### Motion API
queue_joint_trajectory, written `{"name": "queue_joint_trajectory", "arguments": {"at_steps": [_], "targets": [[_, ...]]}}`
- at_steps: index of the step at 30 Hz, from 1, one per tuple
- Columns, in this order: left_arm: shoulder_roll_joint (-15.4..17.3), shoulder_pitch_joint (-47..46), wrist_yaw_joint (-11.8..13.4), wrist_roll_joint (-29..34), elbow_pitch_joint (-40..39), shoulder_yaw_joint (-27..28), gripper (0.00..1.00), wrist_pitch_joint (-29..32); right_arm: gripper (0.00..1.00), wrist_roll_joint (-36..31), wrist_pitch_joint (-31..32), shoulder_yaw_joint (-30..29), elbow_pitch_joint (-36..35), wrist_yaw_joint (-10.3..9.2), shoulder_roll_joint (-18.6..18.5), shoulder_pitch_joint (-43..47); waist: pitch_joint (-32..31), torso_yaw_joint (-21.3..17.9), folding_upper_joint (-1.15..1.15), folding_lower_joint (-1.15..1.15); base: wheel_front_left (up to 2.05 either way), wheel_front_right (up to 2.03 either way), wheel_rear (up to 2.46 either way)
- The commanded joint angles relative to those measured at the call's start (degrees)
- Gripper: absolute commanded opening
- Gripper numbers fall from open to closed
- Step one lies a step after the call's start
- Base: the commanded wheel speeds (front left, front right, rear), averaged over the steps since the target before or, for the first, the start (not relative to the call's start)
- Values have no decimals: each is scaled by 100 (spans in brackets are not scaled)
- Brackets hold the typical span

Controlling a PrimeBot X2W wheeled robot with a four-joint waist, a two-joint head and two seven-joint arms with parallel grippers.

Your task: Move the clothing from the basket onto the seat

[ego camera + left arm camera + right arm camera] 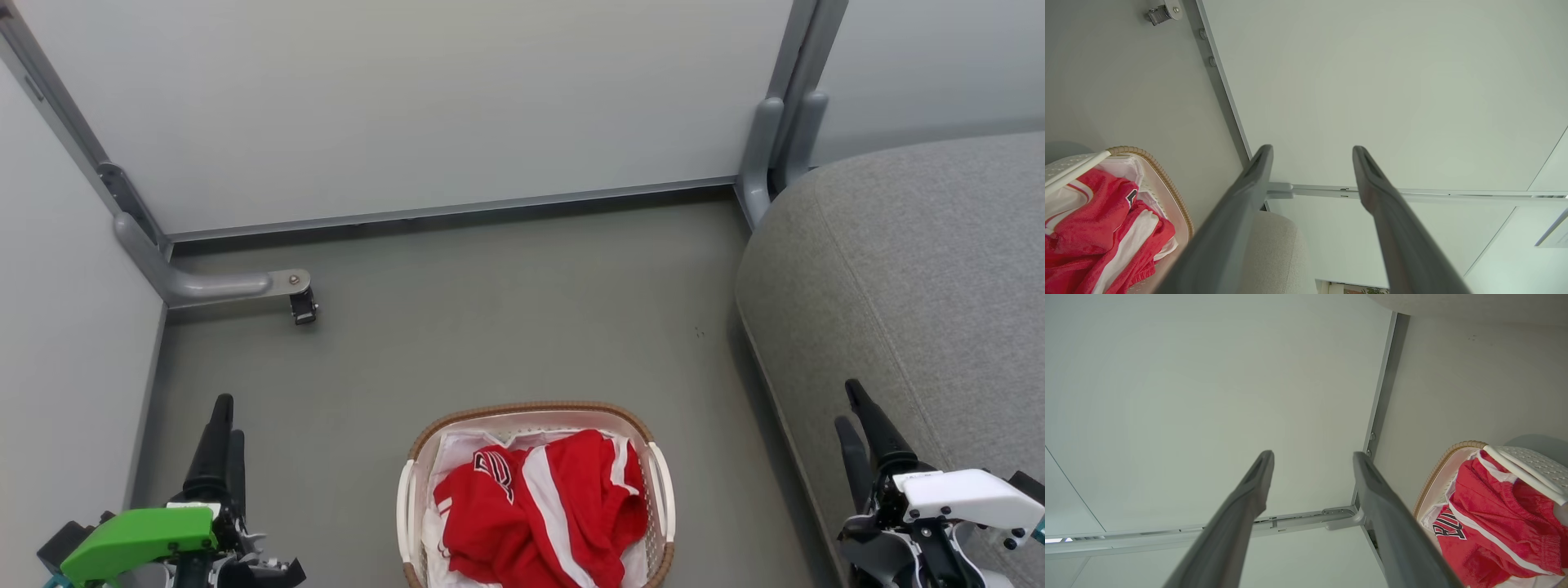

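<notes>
The red clothing with white stripes lies bunched in the white basket, which stands on the floor at the bottom middle of the head view. Black-and-white lettering shows on the clothing in the right wrist view; the clothing and the basket also appear at the lower left of the left wrist view. The grey seat rises to the right of the basket. My left gripper is open, left of the basket. Beside the seat's edge my right gripper is open and empty.
Pale partition panels with grey metal frames close off the back and left. A grey support foot with a small black caster juts onto the floor at the back left. Grey floor lies between basket and panels.
</notes>
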Motion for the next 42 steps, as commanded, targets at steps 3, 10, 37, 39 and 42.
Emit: {"name": "queue_joint_trajectory", "arguments": {"at_steps": [3, 10, 37, 39, 42], "targets": [[58, -82, -5, 411, -111, -7, 100, -126, 100, -280, -155, 130, -83, 1, -135, -110, 3, 7, 0, 0, 0, 0, 0], [60, -20, -7, 1335, -154, 28, 100, -313, 100, -1134, -345, 222, -131, 1, -210, -115, 15, 16, 0, 0, 0, 0, 0], [125, 287, 122, 4373, -300, -174, 100, -900, 100, -3782, -931, 711, -193, 1, -303, -20, 21, 62, 0, 0, 0, 0, 0], [142, 298, 132, 4537, -283, -208, 100, -936, 100, -3937, -970, 743, -181, 2, -313, -10, 15, 68, 0, 0, 0, 0, 0], [170, 326, 165, 4805, -266, -278, 100, -993, 100, -4166, -1028, 798, -170, 2, -321, 14, 9, 76, 0, 0, 0, 0, 0]]}}
